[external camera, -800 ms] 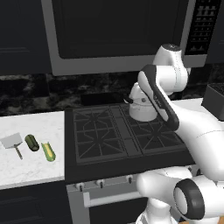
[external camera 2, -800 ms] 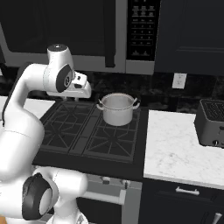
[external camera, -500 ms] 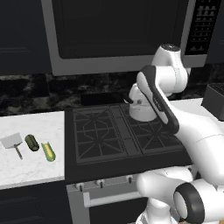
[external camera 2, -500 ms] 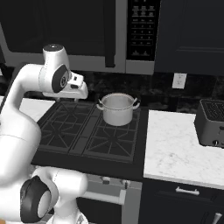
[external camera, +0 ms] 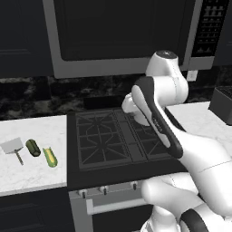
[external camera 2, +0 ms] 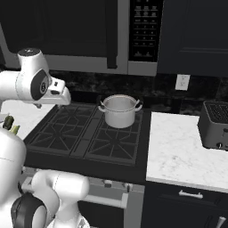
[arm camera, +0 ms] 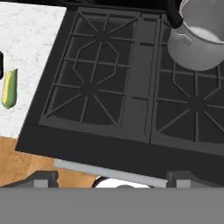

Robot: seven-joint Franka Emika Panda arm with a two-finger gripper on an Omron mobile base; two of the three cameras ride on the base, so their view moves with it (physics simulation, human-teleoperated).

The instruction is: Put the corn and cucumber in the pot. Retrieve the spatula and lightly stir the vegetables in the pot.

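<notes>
Three task things are lying in a row on the white tabletop (external camera: 31,172) at nine o'clock of the stove (external camera: 113,140): the spatula (external camera: 13,147) outermost, the cucumber (external camera: 32,147) in the middle, the corn (external camera: 50,157) nearest the stove edge. We are seeing each just beside its neighbour, whether touching we cannot tell, with bare marble lying open between the corn and the stove's edge. We are holding the hand (external camera 2: 60,95) above the stove's left grates, its jaws spread wide and gripping nothing. From the hand's camera we are looking down on open grates; the corn is sitting at that view's nine o'clock edge. The pot (external camera 2: 120,110) is standing on the rear right burner, close to the stove's back edge, well apart from the vegetables. At three o'clock a toaster (external camera 2: 216,124) is resting on the other tabletop.
</notes>
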